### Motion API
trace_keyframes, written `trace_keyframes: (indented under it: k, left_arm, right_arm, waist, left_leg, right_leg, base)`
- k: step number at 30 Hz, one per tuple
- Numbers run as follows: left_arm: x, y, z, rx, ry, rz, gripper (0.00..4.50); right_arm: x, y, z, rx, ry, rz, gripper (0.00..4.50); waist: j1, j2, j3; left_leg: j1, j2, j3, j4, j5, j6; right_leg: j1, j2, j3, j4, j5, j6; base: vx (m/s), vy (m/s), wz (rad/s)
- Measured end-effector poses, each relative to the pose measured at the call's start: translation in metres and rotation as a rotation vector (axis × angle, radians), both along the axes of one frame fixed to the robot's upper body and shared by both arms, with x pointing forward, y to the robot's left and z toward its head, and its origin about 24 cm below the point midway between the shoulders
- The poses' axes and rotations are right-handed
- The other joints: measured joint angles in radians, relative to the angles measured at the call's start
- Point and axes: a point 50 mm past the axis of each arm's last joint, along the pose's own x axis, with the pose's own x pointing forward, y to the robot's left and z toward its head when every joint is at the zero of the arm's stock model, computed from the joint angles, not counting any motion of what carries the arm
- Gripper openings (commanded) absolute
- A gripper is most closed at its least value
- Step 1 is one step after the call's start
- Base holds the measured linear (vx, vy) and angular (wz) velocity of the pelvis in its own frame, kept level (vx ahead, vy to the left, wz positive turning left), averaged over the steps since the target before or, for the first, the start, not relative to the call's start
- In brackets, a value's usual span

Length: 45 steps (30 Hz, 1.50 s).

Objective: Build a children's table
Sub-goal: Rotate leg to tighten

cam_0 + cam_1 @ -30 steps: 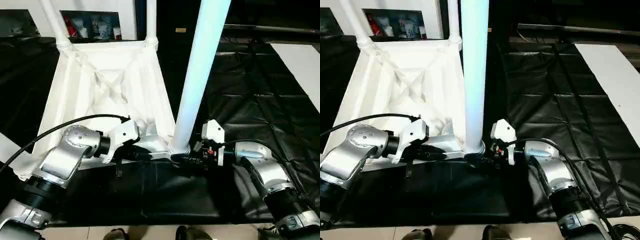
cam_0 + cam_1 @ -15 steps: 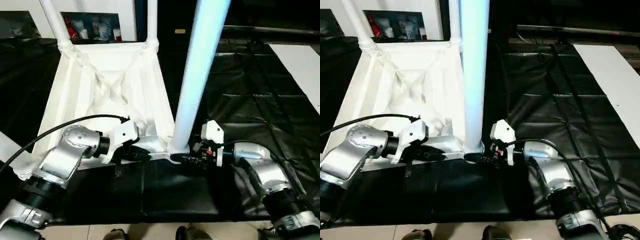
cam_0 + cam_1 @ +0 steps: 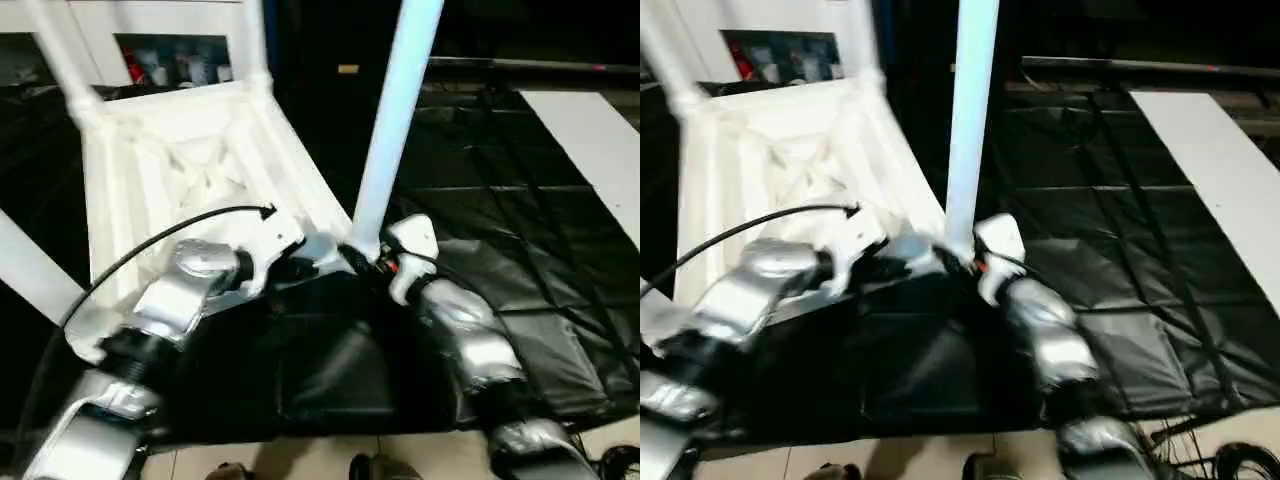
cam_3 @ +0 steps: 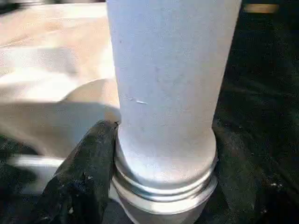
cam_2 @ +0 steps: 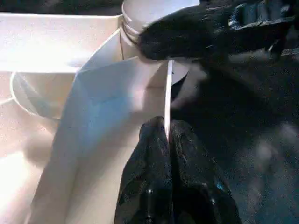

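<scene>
White plastic against black sheeting.

White tabletop (image 3: 190, 150) with a criss-cross ribbed underside; white tube leg (image 3: 392, 130) tinged pale blue, ringed with grooves at its base (plain in the right wrist view). Black fingers on left gripper (image 5: 168, 140) and right gripper (image 4: 159, 163), silver forearms, glossy black creased sheet (image 3: 520, 200), flat white board (image 3: 590, 130) beyond.

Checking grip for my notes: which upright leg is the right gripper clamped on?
The near leg by the right gripper; the two far-corner legs stand untouched.
</scene>
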Motion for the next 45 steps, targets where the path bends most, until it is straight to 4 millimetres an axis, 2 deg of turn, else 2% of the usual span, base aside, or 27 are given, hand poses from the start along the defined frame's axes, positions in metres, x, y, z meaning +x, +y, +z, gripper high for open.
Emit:
trace_keyframes:
  k: [4,9,10,14,16,18,21,22,25,28,29,31,35,39,45]
  left_arm:
    - [0.004,-0.007,0.000,0.007,-0.023,0.026,0.00]
    - [0.003,-0.006,0.001,0.007,-0.030,0.015,0.00]
    - [0.003,-0.006,0.001,0.006,-0.033,0.009,0.00]
    - [0.001,-0.008,0.002,0.002,-0.040,-0.010,0.00]
    - [0.000,-0.009,0.003,-0.001,-0.049,-0.017,0.00]
    - [0.000,-0.010,0.003,-0.001,-0.058,-0.026,0.00]
    - [-0.001,-0.013,0.003,-0.004,-0.071,-0.048,0.00]
    - [-0.002,-0.014,0.003,-0.005,-0.079,-0.058,0.00]
    - [-0.003,-0.013,0.002,-0.009,-0.084,-0.066,0.00]
    - [-0.004,-0.011,0.000,-0.018,-0.094,-0.054,0.00]
    - [-0.004,-0.011,-0.001,-0.034,-0.089,-0.049,0.44]
    - [-0.009,-0.010,-0.002,-0.117,-0.067,-0.035,0.55]
    - [-0.025,-0.011,-0.002,-0.223,-0.030,-0.060,0.94]
    - [-0.036,-0.015,0.013,-0.308,-0.062,-0.086,1.30]
    - [-0.050,0.004,0.037,-0.399,-0.107,-0.053,1.82]
  right_arm:
    - [0.005,0.013,0.002,0.017,0.010,-0.131,2.72]
    - [0.003,0.014,0.002,0.027,-0.005,-0.096,2.72]
    - [0.002,0.013,0.002,0.031,-0.013,-0.091,3.28]
    - [-0.002,0.007,0.002,0.030,-0.041,-0.058,3.55]
    - [-0.005,-0.001,0.001,0.012,-0.051,-0.051,3.81]
    - [-0.008,-0.011,0.002,0.010,-0.055,-0.035,3.81]
    - [-0.017,-0.036,0.004,-0.003,-0.057,0.025,3.81]
    - [-0.023,-0.050,0.005,-0.012,-0.057,0.073,3.81]
    - [-0.034,-0.080,0.011,-0.041,-0.054,0.162,3.81]
    - [-0.043,-0.090,0.012,-0.044,-0.041,0.240,3.81]
    - [-0.046,-0.091,0.011,-0.045,-0.030,0.269,3.89]
    - [-0.051,-0.094,0.012,-0.048,-0.018,0.315,3.89]
    - [-0.054,-0.101,0.014,-0.063,-0.004,0.342,3.89]
    - [-0.051,-0.095,0.017,-0.048,-0.020,0.342,3.89]
    - [-0.047,-0.085,0.020,-0.024,-0.028,0.367,3.89]
  waist:
    - [-0.004,-0.004,-0.002]
    - [-0.006,-0.004,-0.003]
    - [-0.005,-0.005,-0.003]
    - [-0.004,-0.004,-0.002]
    - [0.000,-0.002,-0.001]
    - [0.004,0.000,-0.001]
    - [0.016,0.004,-0.002]
    - [0.022,0.006,-0.002]
    - [0.024,0.012,-0.005]
    - [0.020,0.018,-0.009]
    - [0.021,0.021,-0.010]
    - [0.024,0.024,-0.010]
    - [0.031,0.023,-0.010]
    - [0.038,0.023,-0.010]
    - [0.039,0.023,-0.010]
  left_leg:
    - [0.000,0.000,0.000,-0.002,0.000,0.000]
    - [-0.002,0.000,0.000,-0.003,0.000,0.000]
    - [-0.002,0.000,0.001,-0.004,0.000,0.000]
    - [-0.003,0.000,0.001,-0.008,0.000,0.000]
    - [-0.004,0.000,0.002,-0.009,0.000,0.000]
    - [-0.004,0.000,0.002,-0.011,-0.001,0.000]
    - [-0.006,0.000,0.003,-0.010,-0.002,0.004]
    - [-0.006,0.000,0.003,-0.010,-0.001,0.006]
    - [-0.006,0.000,0.004,-0.010,0.000,0.009]
    - [-0.005,0.000,0.004,-0.010,0.001,0.009]
    - [-0.005,0.000,0.003,-0.009,0.001,0.009]
    - [-0.007,0.000,0.003,-0.008,0.001,0.009]
    - [-0.015,0.001,0.002,-0.001,-0.002,0.013]
    - [-0.018,0.001,0.001,0.008,-0.003,0.016]
    - [-0.017,0.001,0.001,0.013,-0.002,0.011]
  right_leg:
    - [0.000,0.000,-0.001,0.000,0.000,0.001]
    - [0.000,0.000,0.000,-0.002,0.000,0.000]
    - [0.000,0.000,0.000,-0.003,0.000,0.000]
    - [-0.001,0.000,-0.001,-0.005,0.000,0.001]
    - [-0.001,0.000,-0.001,-0.006,0.000,0.001]
    - [-0.001,0.000,-0.002,-0.009,0.000,0.001]
    - [-0.001,0.000,-0.001,-0.011,0.000,0.001]
    - [-0.001,0.000,-0.001,-0.013,0.000,0.001]
    - [0.000,0.000,-0.001,-0.014,0.000,0.001]
    - [-0.001,0.001,-0.002,-0.012,0.001,0.002]
    - [-0.001,0.001,-0.002,-0.011,0.001,0.002]
    - [-0.002,0.001,-0.002,-0.011,0.001,0.002]
    - [-0.005,0.001,-0.003,-0.011,0.001,0.002]
    - [-0.010,-0.001,-0.003,-0.006,0.001,0.001]
    - [-0.010,-0.001,-0.003,0.004,0.002,0.001]
  base:
    - [0.000,0.000,0.00]
    - [0.000,0.000,0.00]
    - [0.000,0.000,0.00]
    - [0.000,0.000,0.00]
    - [0.000,0.000,0.00]
    - [0.000,0.000,0.00]
    - [0.000,0.000,0.00]
    - [0.000,0.000,0.00]
    - [0.000,0.000,0.00]
    - [0.000,0.000,0.00]
    - [0.000,0.000,0.00]
    - [0.000,0.000,0.00]
    - [0.000,0.000,0.00]
    - [0.000,0.000,0.00]
    - [0.000,0.000,0.00]
